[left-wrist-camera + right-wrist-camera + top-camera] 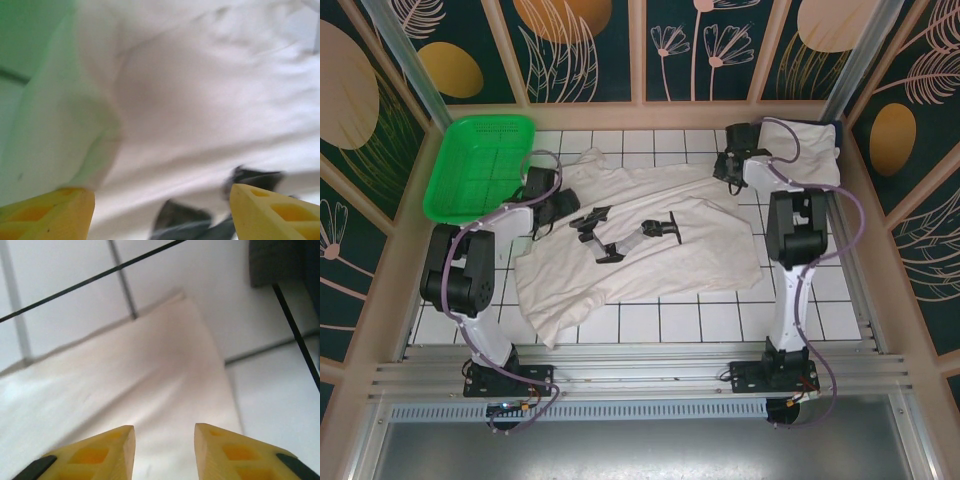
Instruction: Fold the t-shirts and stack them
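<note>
A large off-white t-shirt lies spread and wrinkled across the middle of the tiled table, with black markings on it. A second t-shirt lies at the back right corner, partly under the right arm. My left gripper hovers at the spread shirt's left edge. In the left wrist view its yellow fingers stand wide apart over blurred cloth, so the left gripper is open and holds nothing. My right gripper is open above a cloth corner, with nothing between the right gripper's tips.
A green mesh basket stands at the back left, close to the left gripper, and shows as a green blur in the left wrist view. Patterned walls and a metal frame enclose the table. Bare white tiles run along the front.
</note>
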Controlling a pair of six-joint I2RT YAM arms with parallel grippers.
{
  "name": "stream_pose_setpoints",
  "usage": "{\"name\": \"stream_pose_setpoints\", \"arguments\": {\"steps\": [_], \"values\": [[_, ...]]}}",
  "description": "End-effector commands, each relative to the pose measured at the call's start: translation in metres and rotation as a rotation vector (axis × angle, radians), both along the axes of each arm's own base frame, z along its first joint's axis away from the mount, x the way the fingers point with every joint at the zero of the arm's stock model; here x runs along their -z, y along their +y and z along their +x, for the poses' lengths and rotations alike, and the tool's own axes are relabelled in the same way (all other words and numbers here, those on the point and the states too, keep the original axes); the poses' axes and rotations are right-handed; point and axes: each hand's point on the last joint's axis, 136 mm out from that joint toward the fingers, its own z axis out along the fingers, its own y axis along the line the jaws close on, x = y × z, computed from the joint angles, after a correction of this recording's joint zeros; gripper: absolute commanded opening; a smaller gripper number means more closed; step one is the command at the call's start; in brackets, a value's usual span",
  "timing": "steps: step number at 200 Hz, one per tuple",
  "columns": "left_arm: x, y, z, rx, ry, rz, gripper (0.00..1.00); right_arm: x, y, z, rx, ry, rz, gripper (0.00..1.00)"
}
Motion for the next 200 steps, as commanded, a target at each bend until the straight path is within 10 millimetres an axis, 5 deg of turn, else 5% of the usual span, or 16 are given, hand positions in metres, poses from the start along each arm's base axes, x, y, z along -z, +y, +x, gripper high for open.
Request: {"name": "stream_pose_setpoints", "arguments": {"steps": [1, 35, 77, 103, 129, 184, 200], "values": [[-0.004, -0.014, 0.031, 0.07, -0.005, -0.013, 0.71, -0.051, 0.039, -0.035, -0.069, -0.145, 0.024, 0.39], [-0.001, -0.011, 0.097, 0.116, -0.034, 0.152, 0.79, -0.025, 0.081, -0.121, -0.18, -0.138, 0.096, 0.42], [0.003, -0.028, 0.134, 0.347, -0.033, 0.458, 0.83, 0.025, 0.08, -0.201, -0.19, -0.058, 0.153, 0.42], [0.002, -0.044, 0.14, 0.415, -0.081, 0.667, 0.92, 0.039, 0.074, -0.22, -0.189, -0.059, 0.151, 0.42], [0.003, -0.039, 0.152, 0.401, -0.076, 0.731, 0.9, 0.058, 0.065, -0.239, -0.176, -0.013, 0.143, 0.42], [0.011, -0.012, 0.173, 0.322, -0.018, 0.88, 0.56, 0.068, 0.031, -0.257, -0.057, 0.038, 0.089, 0.44], [0.014, -0.014, 0.173, 0.345, -0.019, 0.855, 0.57, 0.07, 0.021, -0.261, -0.019, 0.043, 0.09, 0.45]]}}
